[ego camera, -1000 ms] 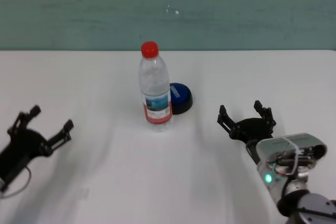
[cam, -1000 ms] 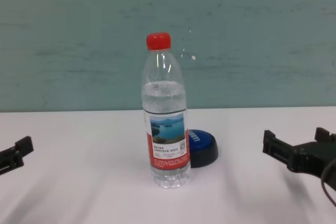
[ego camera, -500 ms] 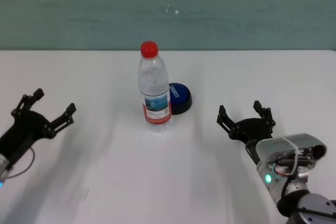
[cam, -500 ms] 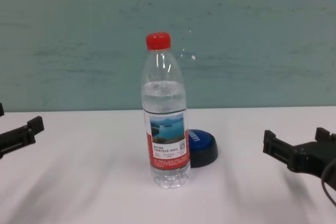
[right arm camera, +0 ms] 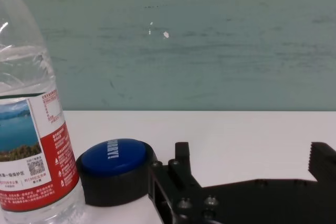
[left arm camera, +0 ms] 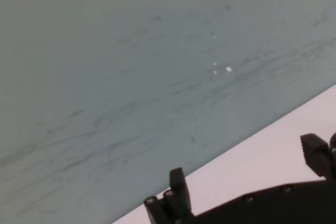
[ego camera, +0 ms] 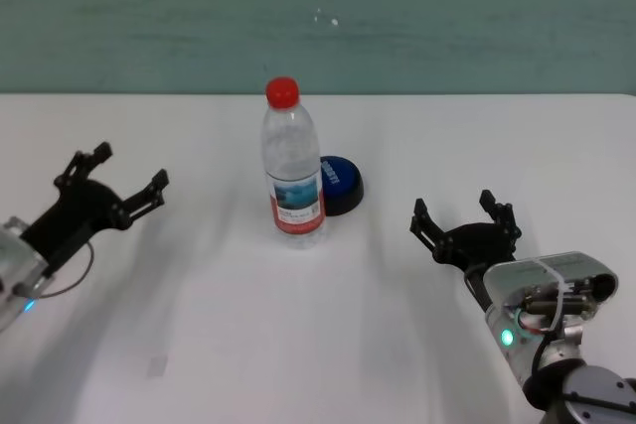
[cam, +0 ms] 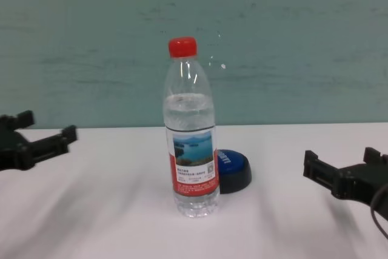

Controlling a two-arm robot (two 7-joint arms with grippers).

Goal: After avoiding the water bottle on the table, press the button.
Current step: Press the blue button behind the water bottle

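The water bottle (ego camera: 292, 168) stands upright mid-table, clear with a red cap and a lake label; it also shows in the chest view (cam: 190, 131) and the right wrist view (right arm camera: 29, 129). The blue button (ego camera: 340, 184) sits just behind and right of the bottle, touching or nearly touching it, and shows in the chest view (cam: 233, 170) and right wrist view (right arm camera: 116, 169). My left gripper (ego camera: 111, 178) (cam: 39, 134) is open and empty, raised above the table left of the bottle. My right gripper (ego camera: 465, 218) is open and empty, low at the right (cam: 345, 162).
The white table (ego camera: 318, 335) stretches wide around the bottle. A teal wall (ego camera: 318, 17) stands behind the table's far edge. The left wrist view shows the wall (left arm camera: 131, 77) and the table's far edge.
My left gripper has moved to the right, toward the bottle and farther from the near edge. The right gripper, bottle and button have not moved.
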